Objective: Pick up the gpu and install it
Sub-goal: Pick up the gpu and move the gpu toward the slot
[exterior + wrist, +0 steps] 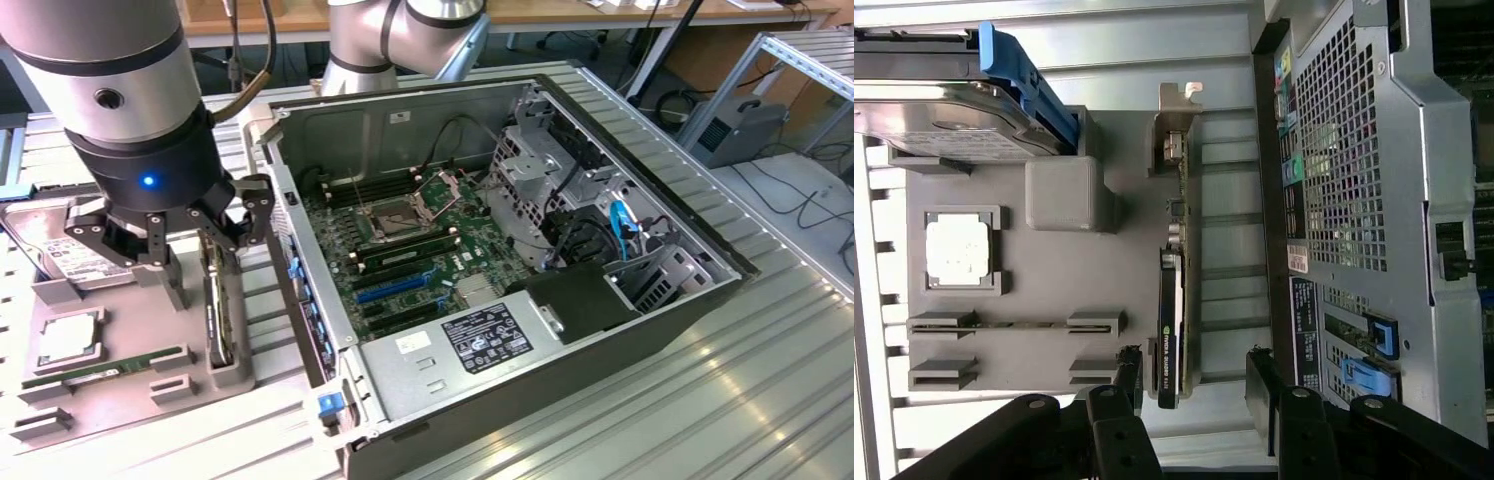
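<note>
The gpu [1172, 300] stands on its long edge in a slot of the grey parts tray [1054, 290], black fan face to one side and silver bracket [1176, 125] at the far end. In the exterior view the gpu [219, 325] sits at the tray's edge closest to the computer case. My gripper [1194, 385] is open, with one black finger [1129, 372] on each side of the card's end opposite the bracket, apart from it. The exterior view shows the gripper [184, 252] just above the tray.
The tray also carries a silver hard drive [74, 262] in a blue caddy [1019, 85], a CPU [957, 250] and a green memory stick [107, 368]. The open computer case [641, 290] lies at the exterior view's right, its motherboard [400, 250] exposed with blue slots [394, 287].
</note>
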Controlling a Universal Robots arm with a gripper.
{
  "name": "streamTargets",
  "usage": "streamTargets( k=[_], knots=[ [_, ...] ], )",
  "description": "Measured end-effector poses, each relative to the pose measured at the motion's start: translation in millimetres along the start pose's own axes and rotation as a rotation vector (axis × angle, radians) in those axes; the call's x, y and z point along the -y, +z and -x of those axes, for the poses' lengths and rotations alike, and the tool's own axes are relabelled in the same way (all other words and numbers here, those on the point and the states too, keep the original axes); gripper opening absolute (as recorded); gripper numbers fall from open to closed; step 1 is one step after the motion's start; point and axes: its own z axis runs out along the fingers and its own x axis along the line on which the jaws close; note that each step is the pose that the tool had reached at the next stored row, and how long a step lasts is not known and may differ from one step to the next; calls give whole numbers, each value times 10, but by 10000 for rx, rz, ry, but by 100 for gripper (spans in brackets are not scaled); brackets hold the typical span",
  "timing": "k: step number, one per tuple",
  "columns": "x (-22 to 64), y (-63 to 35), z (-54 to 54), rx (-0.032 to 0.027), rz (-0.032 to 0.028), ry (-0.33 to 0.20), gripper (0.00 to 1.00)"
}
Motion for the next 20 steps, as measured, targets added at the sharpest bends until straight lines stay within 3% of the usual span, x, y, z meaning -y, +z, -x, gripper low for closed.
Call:
streamTargets(
  k=[20],
  knots=[
    [5,117,-3,0,0,0,54]
  ],
)
